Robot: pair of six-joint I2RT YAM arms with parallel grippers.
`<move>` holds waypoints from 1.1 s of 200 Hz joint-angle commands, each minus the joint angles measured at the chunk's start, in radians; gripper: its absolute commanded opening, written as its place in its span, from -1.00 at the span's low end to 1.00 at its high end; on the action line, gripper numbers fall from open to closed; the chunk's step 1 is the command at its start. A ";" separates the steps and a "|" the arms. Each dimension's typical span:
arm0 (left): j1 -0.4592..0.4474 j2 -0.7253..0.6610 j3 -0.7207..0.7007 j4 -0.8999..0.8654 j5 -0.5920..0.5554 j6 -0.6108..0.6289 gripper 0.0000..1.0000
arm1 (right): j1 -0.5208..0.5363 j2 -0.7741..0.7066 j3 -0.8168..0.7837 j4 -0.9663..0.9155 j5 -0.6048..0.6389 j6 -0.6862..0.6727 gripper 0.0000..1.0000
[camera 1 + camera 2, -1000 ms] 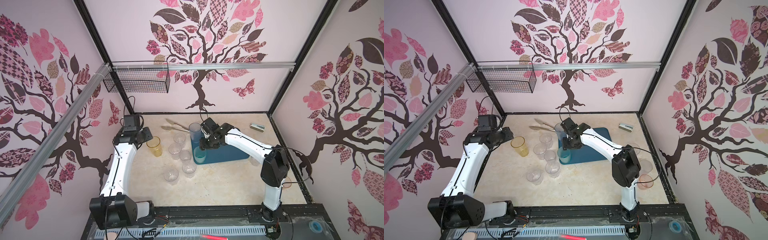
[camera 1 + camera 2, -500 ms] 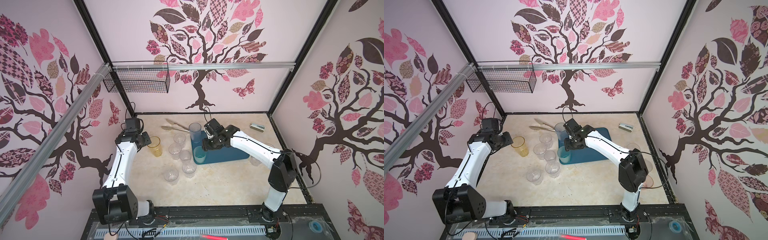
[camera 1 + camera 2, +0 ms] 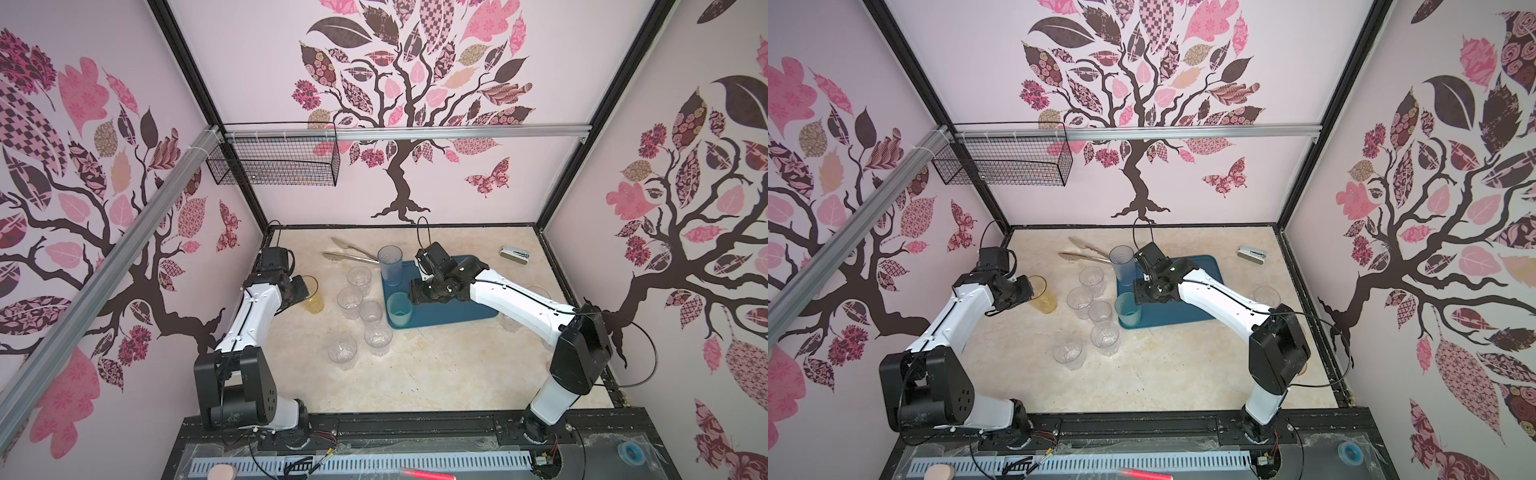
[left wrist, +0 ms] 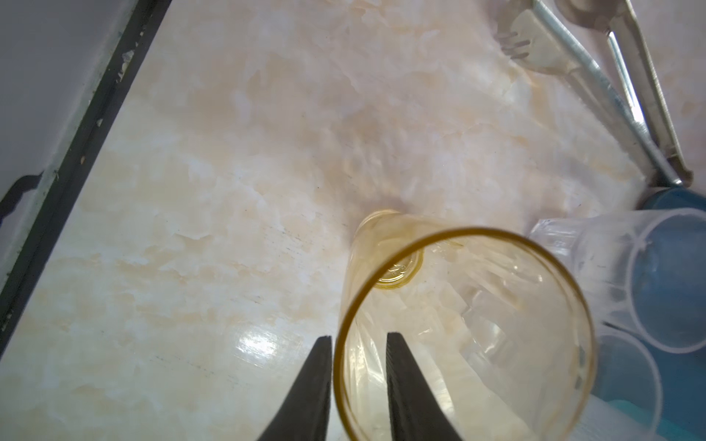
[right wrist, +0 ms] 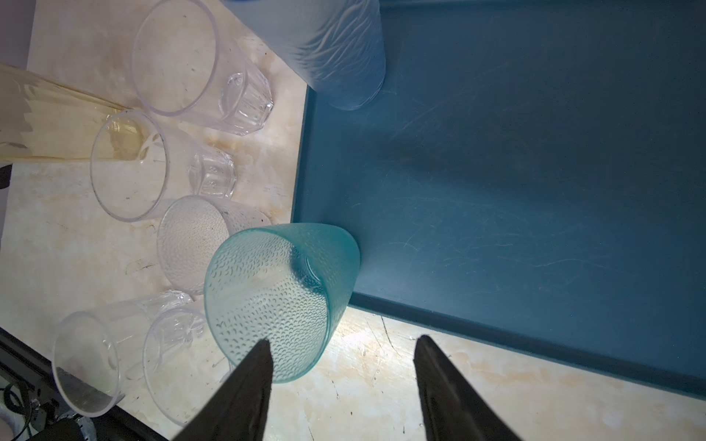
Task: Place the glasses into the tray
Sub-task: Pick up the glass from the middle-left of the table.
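A tall amber glass point(image 3: 312, 297) point(image 4: 458, 324) stands on the table left of the tray. My left gripper point(image 4: 359, 338) straddles its rim, one finger inside and one outside, jaws narrow with a small gap at the inner finger. The dark teal-blue tray point(image 3: 457, 309) point(image 5: 535, 172) holds a blue-grey glass point(image 3: 390, 266) at its far left corner and a teal-green glass point(image 3: 400, 309) point(image 5: 279, 301) at its near left corner. My right gripper point(image 5: 342, 340) hangs open just right of the teal-green glass, nothing between its fingers. Several short clear glasses point(image 3: 350, 297) cluster left of the tray.
Metal tongs point(image 3: 349, 253) lie behind the clear glasses. A white stapler point(image 3: 514, 254) sits at the back right. Another clear glass point(image 3: 1266, 296) stands right of the tray, behind my right arm. A wire basket point(image 3: 274, 166) hangs on the back wall.
My left gripper has come down over the amber glass's rim and its jaws have narrowed. My right gripper has drawn slightly right, away from the teal-green glass.
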 commanded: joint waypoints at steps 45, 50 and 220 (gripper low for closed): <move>0.001 0.008 -0.024 0.036 -0.004 0.005 -1.00 | -0.004 -0.063 -0.061 0.045 0.018 0.060 0.26; 0.000 0.008 -0.023 0.034 -0.002 0.004 -1.00 | -0.004 -0.061 -0.062 0.048 0.020 0.063 0.26; -0.445 -0.014 0.424 -0.175 0.070 -0.072 -1.00 | -0.159 -0.214 -0.212 0.134 -0.010 0.158 0.26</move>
